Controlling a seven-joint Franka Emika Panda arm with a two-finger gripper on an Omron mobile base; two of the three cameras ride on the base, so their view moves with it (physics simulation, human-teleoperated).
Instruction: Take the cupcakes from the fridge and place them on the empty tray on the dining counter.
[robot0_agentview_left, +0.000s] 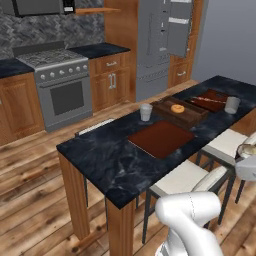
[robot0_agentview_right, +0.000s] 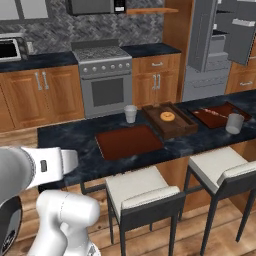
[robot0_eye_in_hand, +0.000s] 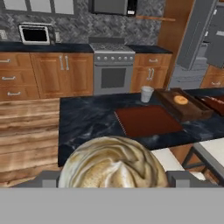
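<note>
I'm holding one cupcake (robot0_eye_in_hand: 114, 162) between my fingers (robot0_eye_in_hand: 48, 178), gripper (robot0_eye_in_hand: 113, 179) clamping its sides, off the near side of the dining counter (robot0_eye_in_hand: 87, 118). The empty tray (robot0_eye_in_hand: 146, 120) is lying flat on that counter, well ahead of me. The fridge (robot0_eye_in_hand: 199, 41) is standing open behind.

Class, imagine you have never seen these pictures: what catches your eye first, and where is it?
First, the cupcake large at the bottom of the hand view, held between the tool fingers. Next, the empty reddish-brown tray on the dark dining counter, beside a grey cup. Behind, the fridge stands with doors open.
</note>
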